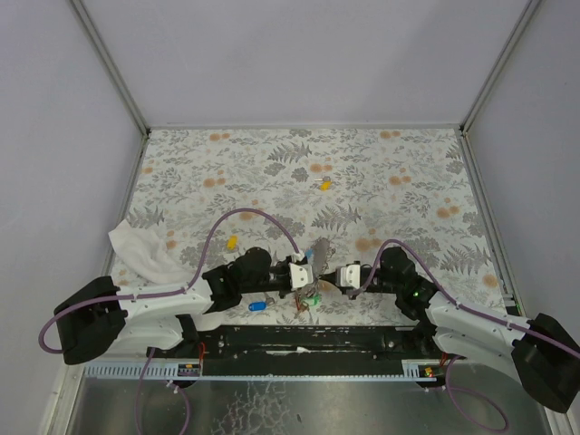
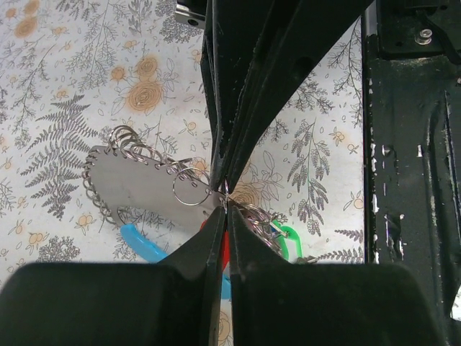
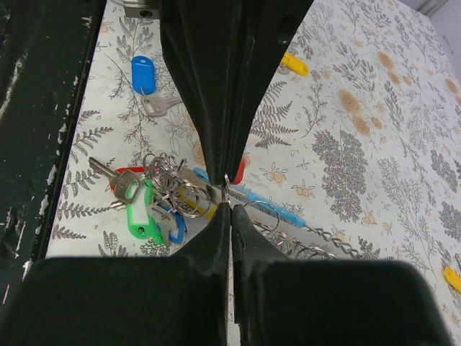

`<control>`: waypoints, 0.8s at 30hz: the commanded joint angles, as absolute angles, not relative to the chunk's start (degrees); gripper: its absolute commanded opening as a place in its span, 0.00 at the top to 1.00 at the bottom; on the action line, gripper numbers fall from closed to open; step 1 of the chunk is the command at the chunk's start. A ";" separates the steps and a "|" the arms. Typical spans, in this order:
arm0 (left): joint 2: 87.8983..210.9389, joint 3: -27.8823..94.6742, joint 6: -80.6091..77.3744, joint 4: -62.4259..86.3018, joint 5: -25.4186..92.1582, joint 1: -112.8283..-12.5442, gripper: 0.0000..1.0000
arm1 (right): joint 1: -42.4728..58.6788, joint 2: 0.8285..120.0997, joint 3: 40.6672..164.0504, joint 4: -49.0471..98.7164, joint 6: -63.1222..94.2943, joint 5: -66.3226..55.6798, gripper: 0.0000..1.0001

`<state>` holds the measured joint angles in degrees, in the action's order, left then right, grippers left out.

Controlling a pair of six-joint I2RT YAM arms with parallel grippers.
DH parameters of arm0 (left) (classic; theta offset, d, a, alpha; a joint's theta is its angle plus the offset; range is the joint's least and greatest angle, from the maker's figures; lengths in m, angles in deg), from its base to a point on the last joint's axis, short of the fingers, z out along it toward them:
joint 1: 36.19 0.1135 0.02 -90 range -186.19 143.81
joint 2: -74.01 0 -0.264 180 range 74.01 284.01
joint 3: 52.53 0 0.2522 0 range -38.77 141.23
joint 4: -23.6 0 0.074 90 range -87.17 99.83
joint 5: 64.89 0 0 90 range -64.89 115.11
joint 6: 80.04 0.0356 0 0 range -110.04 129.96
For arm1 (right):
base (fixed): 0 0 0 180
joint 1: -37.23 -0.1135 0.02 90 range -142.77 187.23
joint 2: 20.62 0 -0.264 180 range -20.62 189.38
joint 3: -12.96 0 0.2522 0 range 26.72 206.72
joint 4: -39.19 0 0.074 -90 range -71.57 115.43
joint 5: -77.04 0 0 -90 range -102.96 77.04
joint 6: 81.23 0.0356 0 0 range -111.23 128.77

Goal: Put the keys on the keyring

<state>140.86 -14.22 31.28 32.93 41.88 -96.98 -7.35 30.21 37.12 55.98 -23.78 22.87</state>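
The keyring (image 1: 310, 292) lies near the table's front edge, between the two arms. It is a cluster of metal rings with a grey spiral-edged piece (image 2: 144, 180), a light-blue end piece (image 2: 140, 245) and green (image 3: 140, 209), red and blue key heads. My left gripper (image 2: 225, 205) and my right gripper (image 3: 230, 205) meet tip to tip, each shut on the same small ring (image 3: 227, 186) of the keyring. A loose blue key (image 1: 257, 305) lies just left of the cluster and also shows in the right wrist view (image 3: 142, 74). Loose yellow keys (image 1: 232, 243) (image 1: 324, 185) lie farther back.
A crumpled white cloth (image 1: 145, 254) lies at the left edge of the patterned mat (image 1: 408, 208). A black base rail (image 1: 308, 340) runs along the front, close in front of the grippers. Grey walls enclose the table on three sides.
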 commanded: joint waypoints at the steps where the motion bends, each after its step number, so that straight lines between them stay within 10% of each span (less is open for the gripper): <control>1: 140.48 -12.56 30.74 36.75 45.16 -96.71 1.00 | -7.86 29.03 37.90 66.80 -24.88 29.11 1.00; 24: 140.11 -13.58 18.12 37.73 47.62 -91.66 1.00 | -7.86 27.11 34.69 70.58 -28.92 29.94 1.00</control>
